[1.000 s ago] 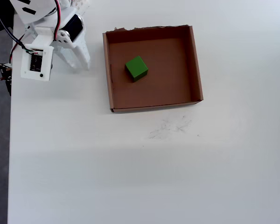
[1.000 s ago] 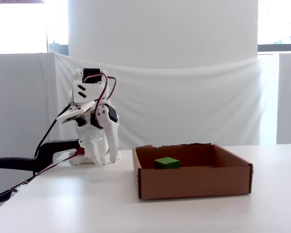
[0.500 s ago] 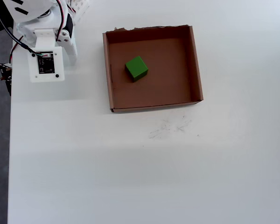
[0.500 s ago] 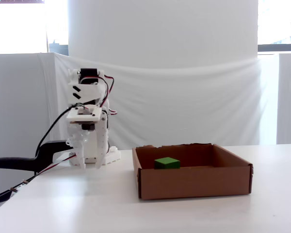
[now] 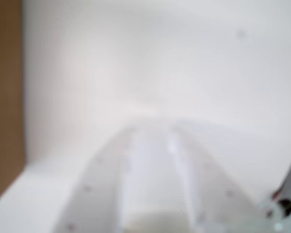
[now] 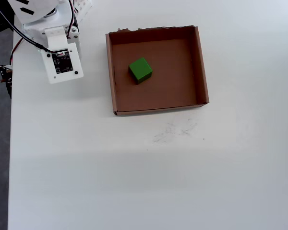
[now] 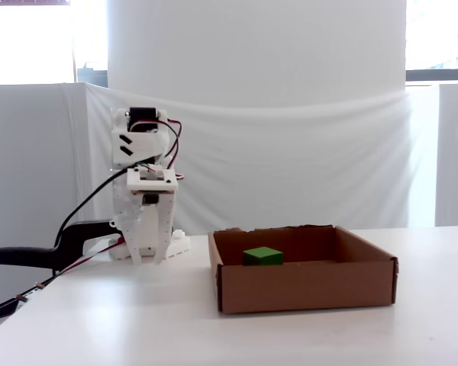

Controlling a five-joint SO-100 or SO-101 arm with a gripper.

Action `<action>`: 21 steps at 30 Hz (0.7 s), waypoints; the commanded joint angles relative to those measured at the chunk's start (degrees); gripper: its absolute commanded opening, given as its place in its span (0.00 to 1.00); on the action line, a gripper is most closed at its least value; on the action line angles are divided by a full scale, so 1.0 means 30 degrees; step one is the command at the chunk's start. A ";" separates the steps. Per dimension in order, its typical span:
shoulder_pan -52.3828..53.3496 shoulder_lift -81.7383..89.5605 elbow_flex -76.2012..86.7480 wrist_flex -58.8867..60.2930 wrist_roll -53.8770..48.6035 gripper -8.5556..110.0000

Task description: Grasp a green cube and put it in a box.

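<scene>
The green cube (image 6: 140,70) lies inside the box (image 6: 156,108), left of the middle of its floor, and touches no wall. In the fixed view the cube (image 7: 262,255) shows over the box's front wall (image 7: 305,286). My gripper (image 7: 148,258) hangs folded and pointing down at the table beside the arm's base, well left of the box. Its jaws look closed and hold nothing. In the wrist view the gripper (image 5: 155,127) is a blur with the fingers meeting at the tips. From overhead the fingers are hidden under the wrist module (image 6: 61,64).
The table's left edge (image 6: 9,143) runs close to the arm's base. Black cables (image 7: 30,255) trail off to the left. Faint scuff marks (image 6: 173,130) lie in front of the box. A blurred brown band (image 5: 5,97) fills the wrist view's left edge.
</scene>
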 commanded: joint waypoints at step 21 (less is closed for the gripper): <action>0.6211 0.0088 -0.0088 0.0029 -0.1729 0.18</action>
